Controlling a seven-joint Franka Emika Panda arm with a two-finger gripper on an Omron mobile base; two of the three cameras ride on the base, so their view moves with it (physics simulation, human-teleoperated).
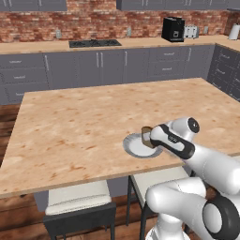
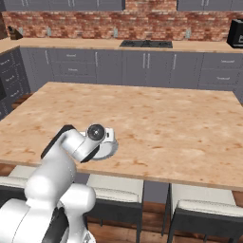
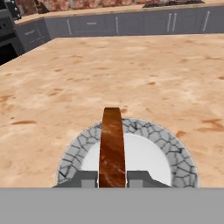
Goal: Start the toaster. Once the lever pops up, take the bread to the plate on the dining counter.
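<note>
My gripper (image 1: 149, 138) is shut on the bread (image 1: 146, 135), a thin tan slice with a brown crust, held upright on edge just above the plate (image 1: 130, 143). In the hand view the bread (image 3: 111, 140) stands edge-on between the two fingertips (image 3: 86, 179) over the plate (image 3: 74, 153), which has a grey crackled rim. The plate (image 2: 110, 148) lies near the front edge of the dining counter (image 1: 79, 122). The silver toaster (image 1: 191, 32) stands far back on the wall counter, beside the black coffee machine (image 1: 173, 29).
Three white-cushioned stools (image 1: 78, 200) (image 1: 150, 178) stand under the dining counter's front edge. Grey cabinets (image 1: 108, 65) and a cooktop (image 1: 94, 43) line the brick back wall. The dining counter (image 2: 166, 118) stretches wide beyond the plate.
</note>
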